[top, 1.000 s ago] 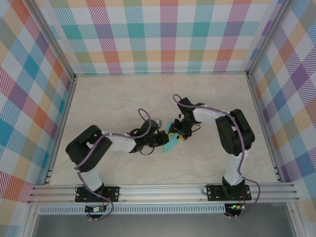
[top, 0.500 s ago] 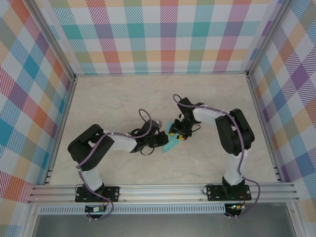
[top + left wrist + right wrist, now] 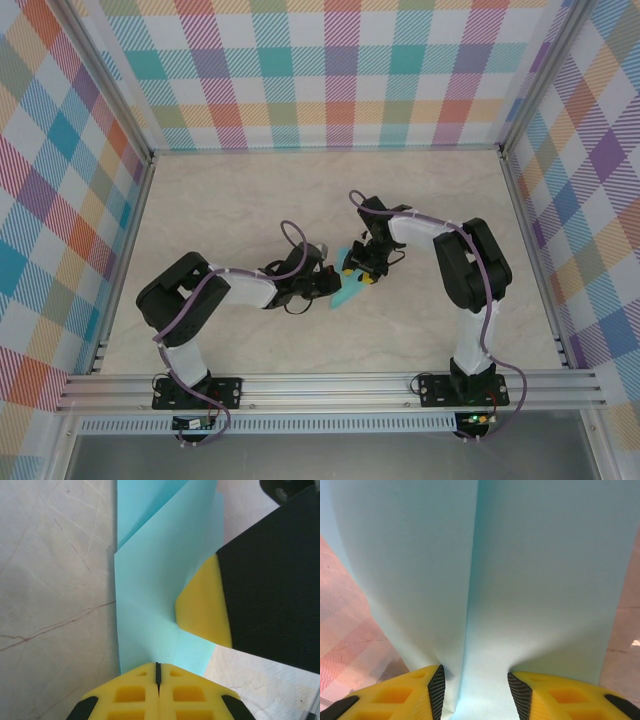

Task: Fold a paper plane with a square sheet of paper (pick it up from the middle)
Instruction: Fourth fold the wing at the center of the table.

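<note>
The turquoise paper plane (image 3: pixel 346 295) lies half-folded at the table's middle, between both grippers. In the left wrist view its layered folds (image 3: pixel 160 570) run away from my left gripper (image 3: pixel 158 666), which is shut with its yellow tips pressed onto the paper's near end. A yellow-tipped finger (image 3: pixel 202 605) of the right gripper rests on the same paper. In the right wrist view the paper (image 3: pixel 530 575) lies on the table with a central crease. It narrows into my right gripper (image 3: pixel 476 682), whose pads rest apart on it.
The marble tabletop (image 3: pixel 230 210) is walled by plaid panels (image 3: pixel 330 70) and aluminium rails (image 3: pixel 330 385) at the near edge. Both arms meet at the centre, left gripper (image 3: pixel 326 284) beside right gripper (image 3: pixel 360 270).
The right gripper's jaws have drawn slightly closer on the paper. Both arms have barely shifted, and the left gripper has stayed shut.
</note>
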